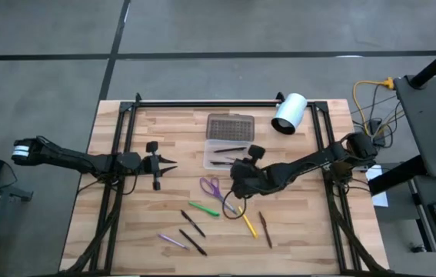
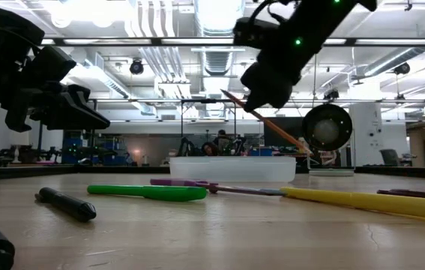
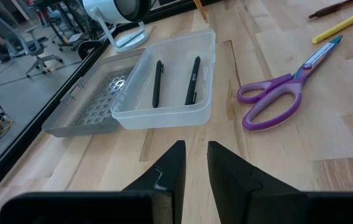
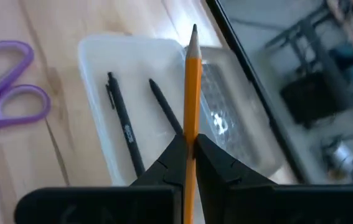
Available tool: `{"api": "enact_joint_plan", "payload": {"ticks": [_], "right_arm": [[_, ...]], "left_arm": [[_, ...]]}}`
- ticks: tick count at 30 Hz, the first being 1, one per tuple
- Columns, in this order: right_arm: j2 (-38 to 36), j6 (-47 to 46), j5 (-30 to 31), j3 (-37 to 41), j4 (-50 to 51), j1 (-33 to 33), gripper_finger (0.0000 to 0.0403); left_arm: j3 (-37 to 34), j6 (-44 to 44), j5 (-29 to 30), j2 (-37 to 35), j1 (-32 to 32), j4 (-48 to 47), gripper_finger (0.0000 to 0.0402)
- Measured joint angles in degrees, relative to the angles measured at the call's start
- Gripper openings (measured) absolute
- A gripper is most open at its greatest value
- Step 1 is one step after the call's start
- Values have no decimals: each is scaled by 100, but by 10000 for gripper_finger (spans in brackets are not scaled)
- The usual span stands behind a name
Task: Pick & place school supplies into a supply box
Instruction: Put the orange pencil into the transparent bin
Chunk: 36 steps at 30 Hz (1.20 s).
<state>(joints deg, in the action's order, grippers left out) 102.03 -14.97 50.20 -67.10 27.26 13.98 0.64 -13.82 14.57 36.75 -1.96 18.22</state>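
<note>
The supply box [image 1: 229,154] is a clear tray on the table with its dotted lid [image 1: 230,125] lying open on the far side. Two black pens [image 3: 175,82] lie inside. My right gripper [image 1: 238,171] hovers by the box's right end, shut on an orange pencil [image 4: 192,81]. Purple scissors [image 1: 211,187], a green pen [image 1: 204,208], black pens [image 1: 192,223], a purple pen [image 1: 173,241], a yellow pen [image 1: 248,225] and a brown one [image 1: 265,229] lie flat on the near half of the table. My left gripper [image 1: 168,163] waits open at the left, holding nothing. My right gripper pinches the orange pencil's shaft [image 4: 192,127] between its two fingers, some way back from the sharpened tip. The pencil runs along the fingers and sticks out ahead of them. It is lifted clear and tilted [image 2: 264,124], the tip higher and toward the table's left, over the box.
A white cylinder [image 1: 289,113] lies at the back right, beside the lid. Black frame rails [image 1: 121,146] run along the table's left, right and far sides. Bare wood shows between my left gripper and the box.
</note>
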Motion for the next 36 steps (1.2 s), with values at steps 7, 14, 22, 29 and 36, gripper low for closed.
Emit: {"api": "enact_joint_plan", "payload": {"ticks": [7,14,22,29,36], "right_arm": [[885,1407,446,-795,-70,-114,11],[2045,2092,672,-1777,-42,-387,11],[2347,1803,1000,-2079,437,-444,11],[2259,1213,991,-2079,736,-439,12],[2259,1192,979,-2079,755,-437,24]], "left_arm": [[0,0,0,-2,0,0,52],[0,0,0,-1,0,0,52],[0,0,0,1,0,0,52],[0,0,0,7,0,0,52],[1,0,0,7,0,0,52]]}}
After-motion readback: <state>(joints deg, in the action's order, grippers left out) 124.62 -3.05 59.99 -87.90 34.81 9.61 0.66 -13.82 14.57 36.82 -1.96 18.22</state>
